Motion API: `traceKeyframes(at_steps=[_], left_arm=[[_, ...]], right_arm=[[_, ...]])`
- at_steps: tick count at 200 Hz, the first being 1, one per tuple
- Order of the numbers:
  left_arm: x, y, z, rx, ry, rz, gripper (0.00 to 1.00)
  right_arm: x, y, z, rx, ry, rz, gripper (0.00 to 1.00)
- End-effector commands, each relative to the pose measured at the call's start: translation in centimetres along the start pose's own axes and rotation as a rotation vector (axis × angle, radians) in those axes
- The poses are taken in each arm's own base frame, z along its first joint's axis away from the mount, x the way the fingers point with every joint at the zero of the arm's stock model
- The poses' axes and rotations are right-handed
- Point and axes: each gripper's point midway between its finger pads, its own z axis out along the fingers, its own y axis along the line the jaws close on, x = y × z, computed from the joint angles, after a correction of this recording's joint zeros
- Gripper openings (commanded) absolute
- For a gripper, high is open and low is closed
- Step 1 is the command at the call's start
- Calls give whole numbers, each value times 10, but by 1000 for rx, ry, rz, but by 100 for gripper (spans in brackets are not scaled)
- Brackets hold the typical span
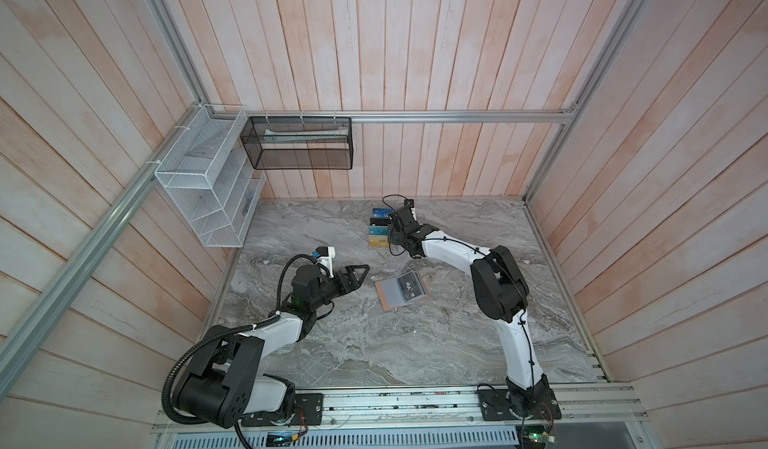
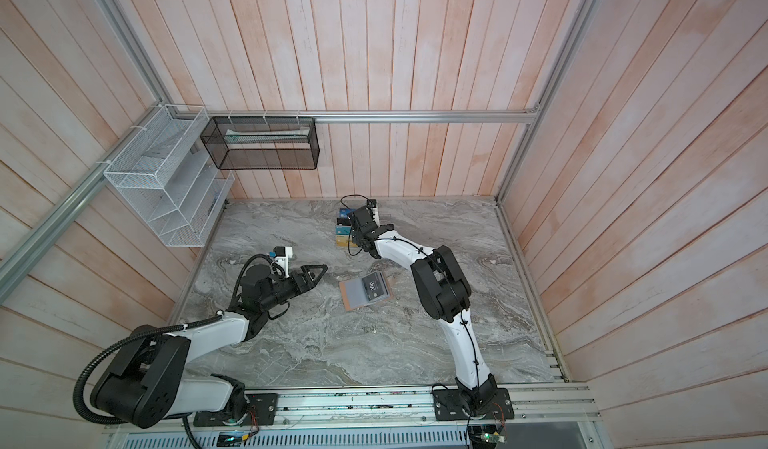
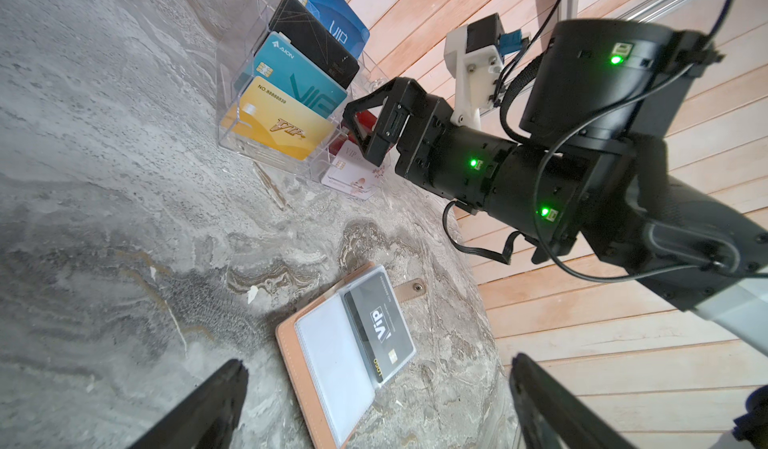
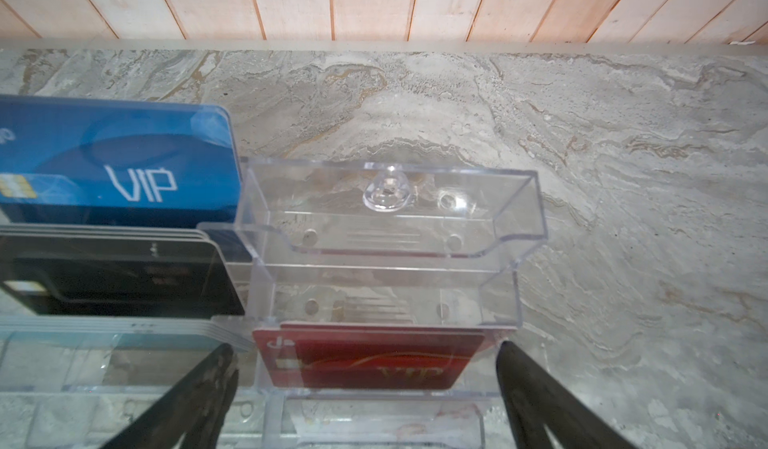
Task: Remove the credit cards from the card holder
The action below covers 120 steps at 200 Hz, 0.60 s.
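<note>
Inside the card holder (image 3: 324,351) we read "ViP" on a black card (image 3: 378,326); left gripper (image 3: 378,366) and right gripper (image 4: 365,349) gape empty

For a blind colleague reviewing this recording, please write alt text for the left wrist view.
An open tan card holder lies on the marble table, a black VIP card in its clear sleeve, framed by the open left gripper. Beyond, the right gripper is at a clear acrylic stand holding blue, black, teal and gold cards.

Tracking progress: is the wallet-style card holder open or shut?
Open, flat on the table. Left wrist view shows the card holder with clear sleeves spread, one black card tucked in a sleeve.
</note>
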Motion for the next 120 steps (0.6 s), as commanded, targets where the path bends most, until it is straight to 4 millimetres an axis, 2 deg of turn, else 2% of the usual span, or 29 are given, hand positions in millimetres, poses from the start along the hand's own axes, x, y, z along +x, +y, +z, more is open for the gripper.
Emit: traceKeyframes(at_steps=[1,61,120], left_arm=[[5,1,1,11,10,2,100],[6,1,2,13,14,-1,100],[6,2,2,11,14,0,100]], right_arm=[[-8,-3,-3,-4,-14,29,98],[-8,-11,3,29,-18,33,98],[-10,-10,8,34,-19,28,98]])
